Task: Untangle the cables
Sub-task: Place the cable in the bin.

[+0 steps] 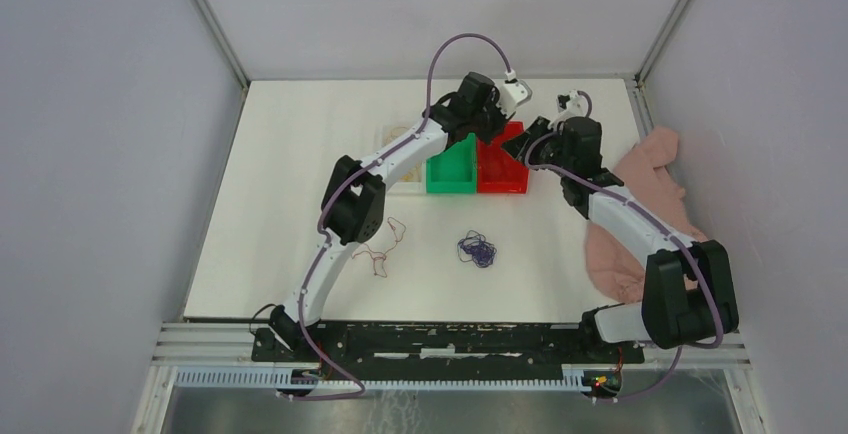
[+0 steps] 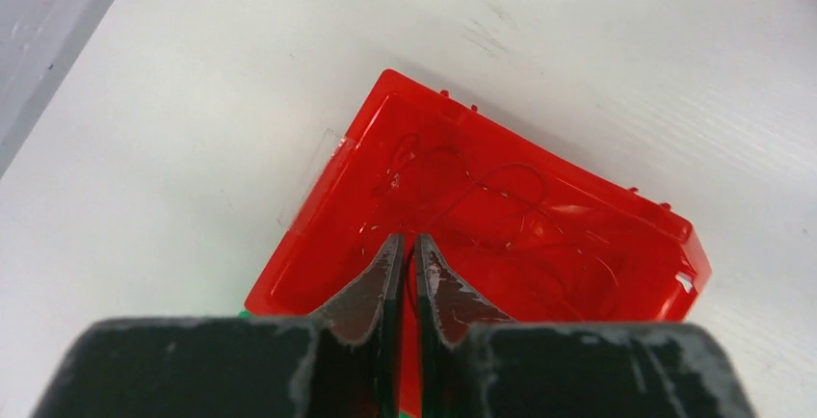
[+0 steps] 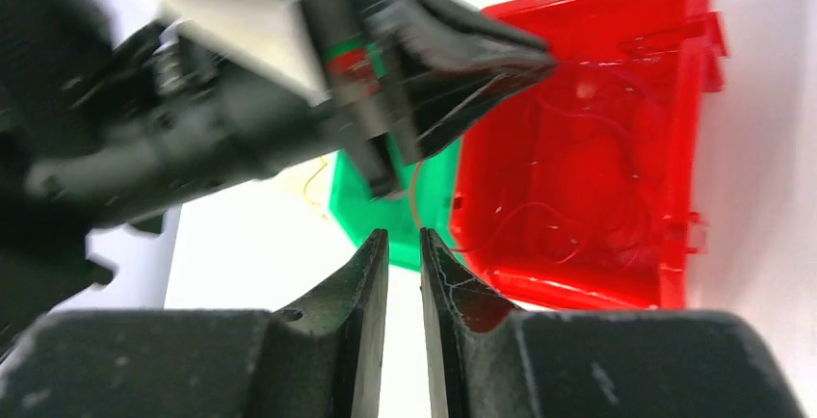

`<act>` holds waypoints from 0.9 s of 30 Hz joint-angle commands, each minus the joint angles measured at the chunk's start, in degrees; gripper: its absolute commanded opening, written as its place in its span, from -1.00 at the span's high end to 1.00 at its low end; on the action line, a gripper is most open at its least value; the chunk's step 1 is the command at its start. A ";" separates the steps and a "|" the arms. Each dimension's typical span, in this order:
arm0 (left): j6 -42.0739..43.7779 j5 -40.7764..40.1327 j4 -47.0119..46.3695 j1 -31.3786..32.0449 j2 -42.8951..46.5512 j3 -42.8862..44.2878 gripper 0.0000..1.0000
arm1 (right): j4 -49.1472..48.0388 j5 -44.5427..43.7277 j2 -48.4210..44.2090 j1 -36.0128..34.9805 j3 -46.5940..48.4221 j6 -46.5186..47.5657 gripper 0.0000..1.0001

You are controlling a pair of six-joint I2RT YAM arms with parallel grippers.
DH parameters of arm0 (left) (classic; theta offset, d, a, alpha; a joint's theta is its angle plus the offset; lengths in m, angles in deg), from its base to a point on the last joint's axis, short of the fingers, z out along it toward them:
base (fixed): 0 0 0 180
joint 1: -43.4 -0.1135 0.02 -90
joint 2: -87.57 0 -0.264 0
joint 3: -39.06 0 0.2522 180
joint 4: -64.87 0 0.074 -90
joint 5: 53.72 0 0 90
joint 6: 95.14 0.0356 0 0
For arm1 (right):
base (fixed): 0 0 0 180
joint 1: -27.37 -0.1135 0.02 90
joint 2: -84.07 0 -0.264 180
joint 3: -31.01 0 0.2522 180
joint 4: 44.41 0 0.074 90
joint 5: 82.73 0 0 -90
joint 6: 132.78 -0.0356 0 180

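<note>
My left gripper (image 1: pixel 492 137) hangs over the red bin (image 1: pixel 505 176). Its jaws (image 2: pixel 407 240) are pressed together on a thin red cable strand. More loops of the red cable (image 2: pixel 511 216) lie inside the bin. In the right wrist view the left gripper (image 3: pixel 544 60) is above the bin and a strand (image 3: pixel 414 192) hangs from it. My right gripper (image 1: pixel 533 151) sits just right of it, jaws (image 3: pixel 404 235) slightly apart and empty. Another red cable (image 1: pixel 385 246) and the dark blue-purple cable (image 1: pixel 477 249) lie loose on the table. A yellow cable (image 3: pixel 310 185) shows faintly by the green bin.
A green bin (image 1: pixel 452 172) stands left of the red one, with a clear tray (image 1: pixel 405 154) beside it, partly under the left arm. A pink cloth (image 1: pixel 650 204) lies at the right, under the right arm. Walls close in the table on three sides.
</note>
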 commanded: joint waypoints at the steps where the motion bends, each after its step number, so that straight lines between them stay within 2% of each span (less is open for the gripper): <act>1: -2.42 -0.76 -2.73 0.08 -3.11 4.10 0.74 | -9.90 1.05 -3.47 -2.02 -3.81 4.05 0.52; 9: -3.64 1.52 -3.72 0.09 -7.30 6.12 0.80 | -13.89 -2.91 -5.44 -4.45 -9.44 7.36 0.45; 13: -4.75 3.64 -4.57 0.20 -8.53 6.77 0.80 | -15.56 -2.37 -3.08 -5.21 -9.04 8.17 0.45; 17: -4.85 6.97 -4.84 0.37 -8.98 6.71 0.79 | -22.67 0.47 -0.30 -5.94 -10.01 7.64 0.43; 21: -4.77 7.50 -4.77 0.50 -8.57 6.97 0.63 | -22.47 -0.29 1.53 -6.73 -9.40 7.59 0.45; 25: -3.41 6.08 -4.75 0.08 -5.19 6.90 0.20 | -22.18 -1.08 0.88 -6.96 -9.77 8.18 0.48; 27: -2.63 6.10 -4.48 -0.20 -3.11 6.69 0.08 | -22.04 -0.87 -0.08 -7.05 -10.07 8.49 0.50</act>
